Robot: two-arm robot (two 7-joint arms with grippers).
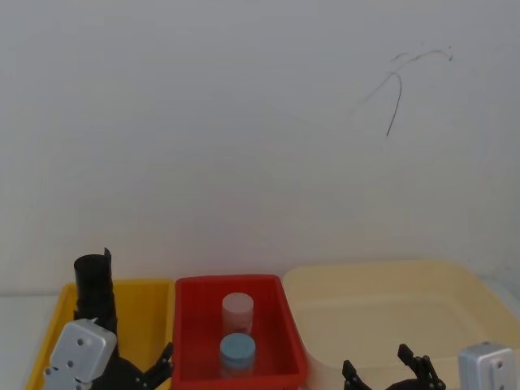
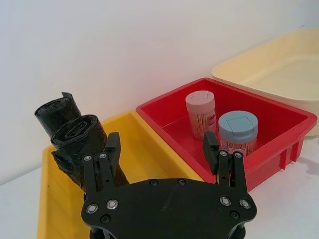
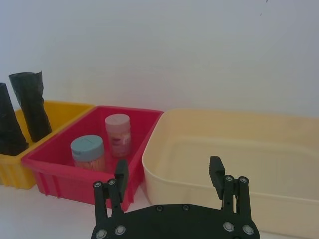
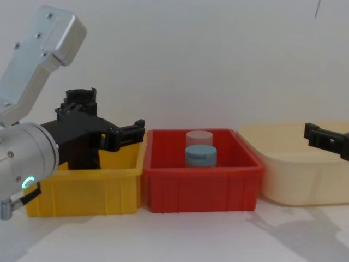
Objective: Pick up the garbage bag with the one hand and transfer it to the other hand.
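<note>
Matte-black and wrinkled, the garbage bag (image 2: pixel 79 137) stands as a roll in the rear left part of the yellow bin (image 4: pixel 87 188). It is slightly tilted, with a second roll (image 2: pixel 56 108) of the same kind just beside it, farther from the robot.

The left end effector (image 2: pixel 161 140) hangs over the yellow bin at the height of the rolls' upper halves, its two fingers spread wide and released. The garbage bag lies just outside one finger rather than inside the gap; whether finger and bag touch cannot be told. In the chest view the silver left arm (image 4: pixel 27 158), bearing a glowing green ring (image 4: pixel 27 183), enters from the left edge, and the fingers point toward the red bin (image 4: pixel 199 191).

The red bin sits between the yellow bin and the cream bin (image 4: pixel 294 180), all three in a row on the white bench (image 4: pixel 191 234). Inside it stand a pink-capped toothpick jar (image 2: pixel 201 112) and, nearer the robot, a blue-capped jar (image 2: pixel 238 130), both upright and just beside each other.

The right end effector (image 3: pixel 168 164) hovers at the near side of the cream bin, fingers likewise spread and released, well apart from the rolls.
</note>
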